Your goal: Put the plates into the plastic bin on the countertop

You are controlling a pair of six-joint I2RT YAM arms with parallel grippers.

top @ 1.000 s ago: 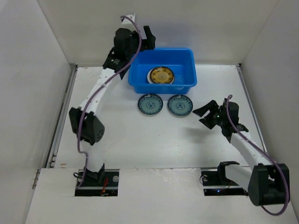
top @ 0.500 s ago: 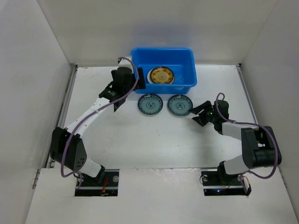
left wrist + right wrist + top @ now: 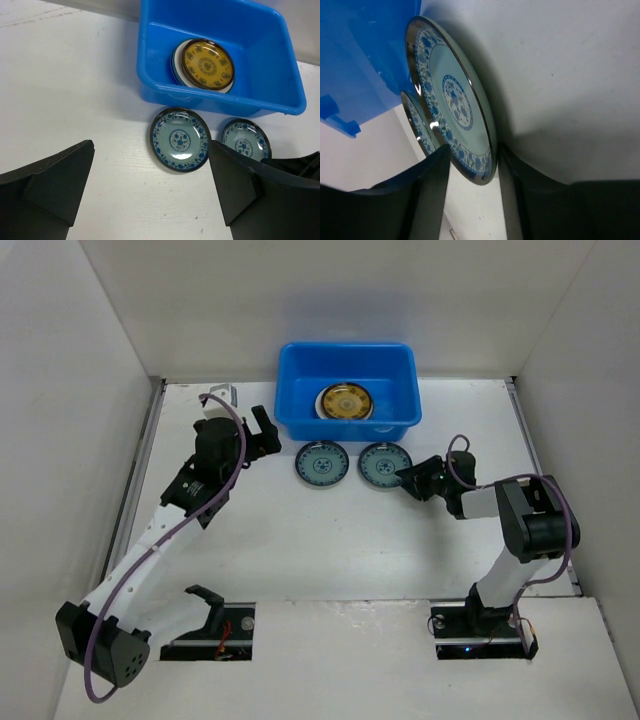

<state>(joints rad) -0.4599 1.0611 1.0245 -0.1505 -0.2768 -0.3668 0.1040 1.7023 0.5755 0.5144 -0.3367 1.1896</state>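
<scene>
1. While the right gripper [image 3: 408,480] sits low on the countertop [image 3: 300,540], check that its fingers straddle the near-right rim of the right teal plate [image 3: 452,100]. The jaws stand apart and grip nothing yet.
2. Close gently on the rim only. A shallow glazed plate is likely to slip or tip if pinched at an angle.
3. Lift clear of the left teal plate [image 3: 179,139], which lies just beside it.
4. Hold the left gripper [image 3: 263,428], wide open and empty, left of both plates.
5. Release over the blue bin [image 3: 220,97], just beyond them, where a yellow plate [image 3: 207,64] tops a stack.
</scene>
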